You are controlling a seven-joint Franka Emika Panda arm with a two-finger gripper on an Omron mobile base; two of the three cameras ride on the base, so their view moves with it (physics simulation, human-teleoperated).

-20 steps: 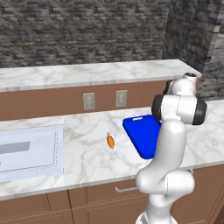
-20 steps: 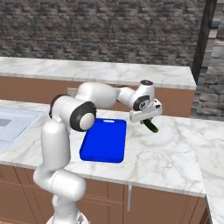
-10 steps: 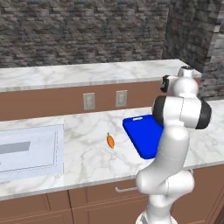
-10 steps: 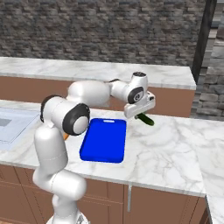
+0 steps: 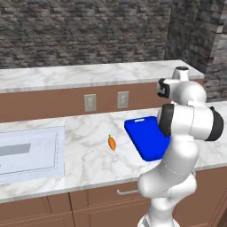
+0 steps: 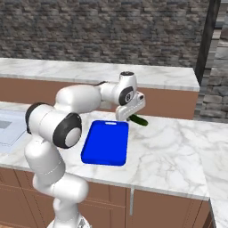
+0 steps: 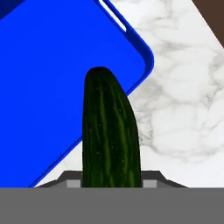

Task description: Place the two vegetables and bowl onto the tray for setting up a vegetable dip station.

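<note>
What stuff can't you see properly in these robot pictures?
- Tray: its right part is hidden by the arm in the left base view.
- Dark green vegetable: its near end is cut off at the bottom of the hand view; in the right base view the gripper covers part of it.

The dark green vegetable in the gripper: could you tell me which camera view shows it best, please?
The hand view: the dark green vegetable fills the middle, striped skin plain, its tip over the blue tray. The right base view shows just its end sticking out of the gripper near the tray's far edge. In the left base view the arm covers it.
</note>
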